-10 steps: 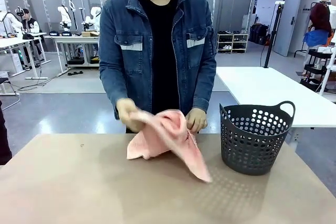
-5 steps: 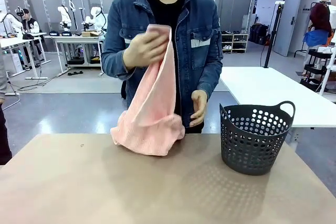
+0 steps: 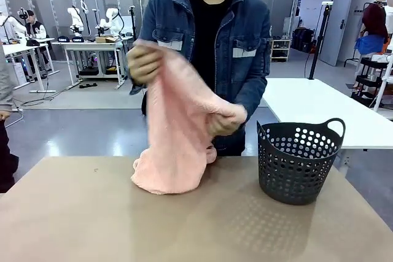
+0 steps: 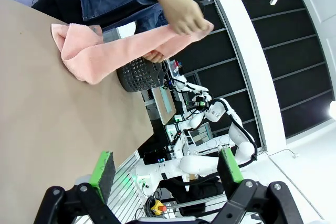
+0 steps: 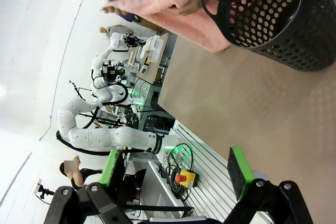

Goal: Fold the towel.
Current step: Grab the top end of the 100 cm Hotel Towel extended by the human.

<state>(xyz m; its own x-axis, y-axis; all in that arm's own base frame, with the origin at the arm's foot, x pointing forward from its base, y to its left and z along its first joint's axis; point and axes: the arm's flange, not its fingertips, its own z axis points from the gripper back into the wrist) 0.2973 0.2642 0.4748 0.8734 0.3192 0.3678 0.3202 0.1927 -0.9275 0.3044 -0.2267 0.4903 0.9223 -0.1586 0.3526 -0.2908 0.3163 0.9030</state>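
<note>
The person at the far side holds the salmon-pink towel (image 3: 175, 133) up in both hands, its lower end bunched on the brown table (image 3: 92, 225). One hand (image 3: 142, 62) grips the top corner, the other hand (image 3: 224, 121) pinches the towel lower down. The towel (image 4: 115, 51) hangs between the two hands in the left wrist view, and the towel (image 5: 168, 11) sits beside the basket in the right wrist view. My left gripper (image 4: 165, 163) stands open, far from the towel. My right gripper (image 5: 176, 169) is open too, with nothing between its green pads.
A dark perforated basket (image 3: 299, 161) with handles stands on the table's right part, close to the towel. Its basket wall (image 5: 278, 19) fills the top right of the right wrist view. A white table (image 3: 319, 105) stands behind it.
The person has shifted the raised hand with the towel's corner down and to picture left. The other hand has come up and taken hold of the towel. Both grippers stay still.
</note>
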